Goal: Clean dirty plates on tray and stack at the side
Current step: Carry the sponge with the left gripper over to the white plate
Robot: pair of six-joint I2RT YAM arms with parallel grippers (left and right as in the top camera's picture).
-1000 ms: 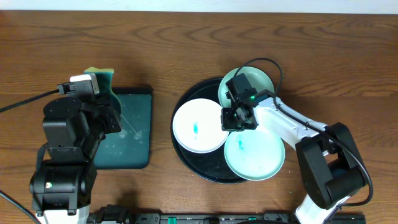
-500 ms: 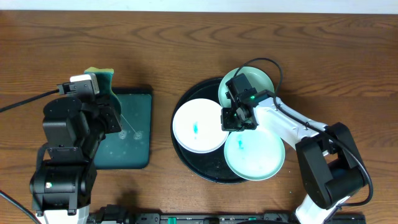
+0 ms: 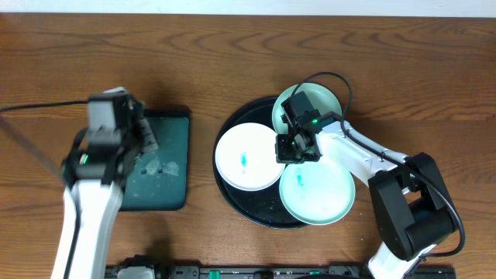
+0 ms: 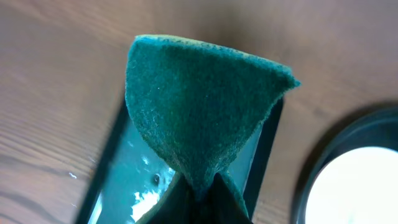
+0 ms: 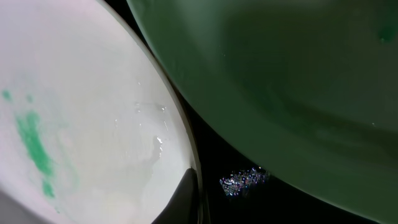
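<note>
Wooden table (image 3: 232, 46), left gripper (image 4: 204, 198) fingers clamped on a green sponge (image 4: 199, 112) over the dark-green tray (image 3: 167, 174), right gripper (image 3: 283, 149) fingers together, seemingly nipping the white plate (image 3: 244, 159) by its rim, two mint plates (image 3: 319, 194) alongside, all on the black tray (image 3: 256, 215).

Left arm (image 3: 89, 174) blurred; right arm (image 3: 345, 149) covers part of rear mint plate (image 3: 327, 98).

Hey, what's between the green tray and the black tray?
Nothing but bare table. The overhead view shows just a strip of wood between the green tray and the black tray.
</note>
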